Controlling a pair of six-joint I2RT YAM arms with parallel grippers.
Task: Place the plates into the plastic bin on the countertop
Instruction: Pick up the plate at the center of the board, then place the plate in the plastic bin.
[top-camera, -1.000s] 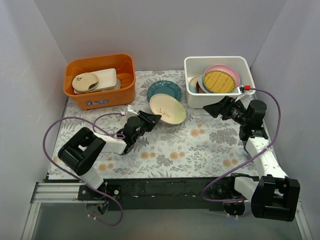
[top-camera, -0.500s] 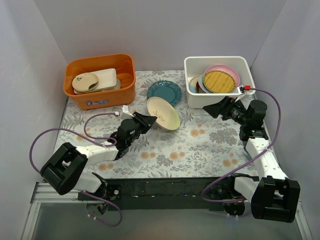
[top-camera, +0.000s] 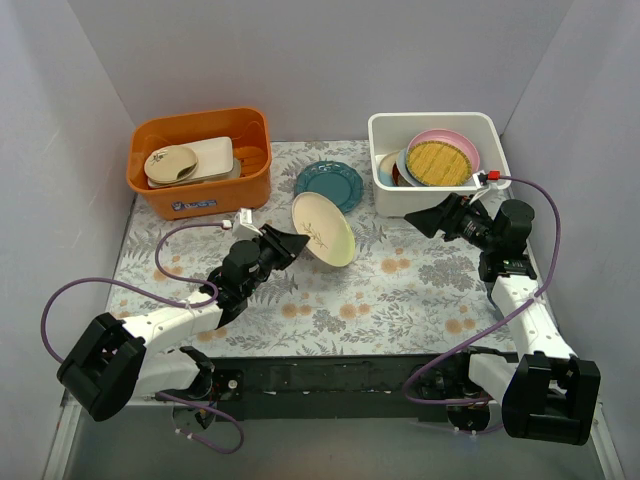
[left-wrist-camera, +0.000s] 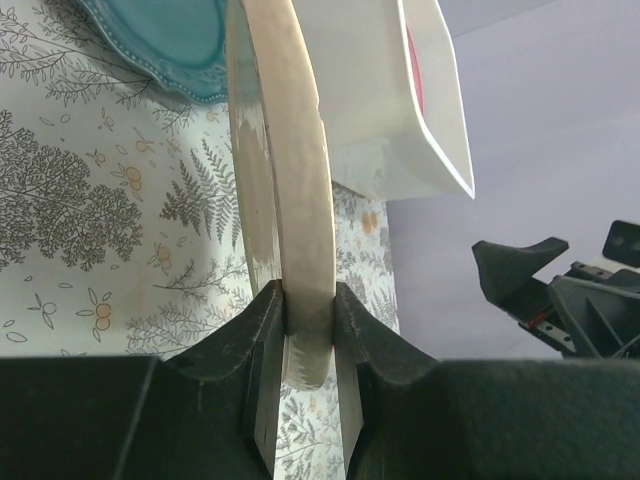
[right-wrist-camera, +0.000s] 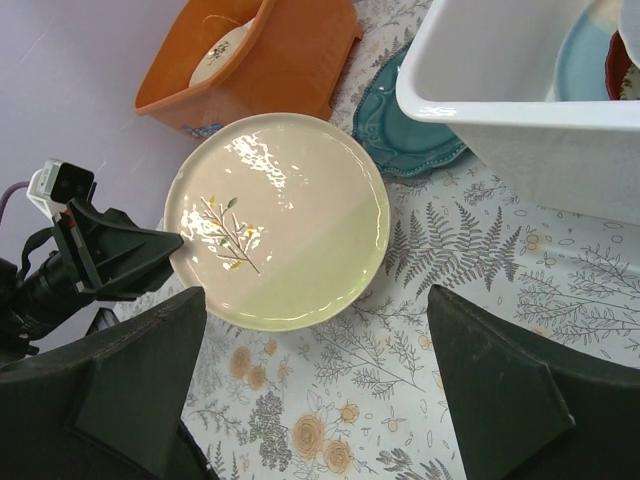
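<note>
Far left at the back, an orange tub (top-camera: 200, 160) is parked with a couple of cream dishes (top-camera: 185, 162) stacked inside. Next over, the left gripper (top-camera: 293, 241) is clamped on the rim of the cream plate (top-camera: 323, 229), the one with the little leaf sprig. The plate is pinched edge-on between both fingers (left-wrist-camera: 262, 330) and tipped up steeply over the countertop (top-camera: 400, 290), roughly midway between tub and bin. Whether its lower edge touches the surface can't really be told. Just behind it, a teal plate (top-camera: 328, 184) is laid flat on the countertop, right beside the bin. The white bin (top-camera: 435, 200) is set at the back right, loaded with a yellow plate (top-camera: 438, 162) on top of a pink one (top-camera: 455, 140). The right gripper (top-camera: 437, 215) is held in front of the bin with its jaws spread wide, nothing gripped, faced toward the cream plate.
</note>
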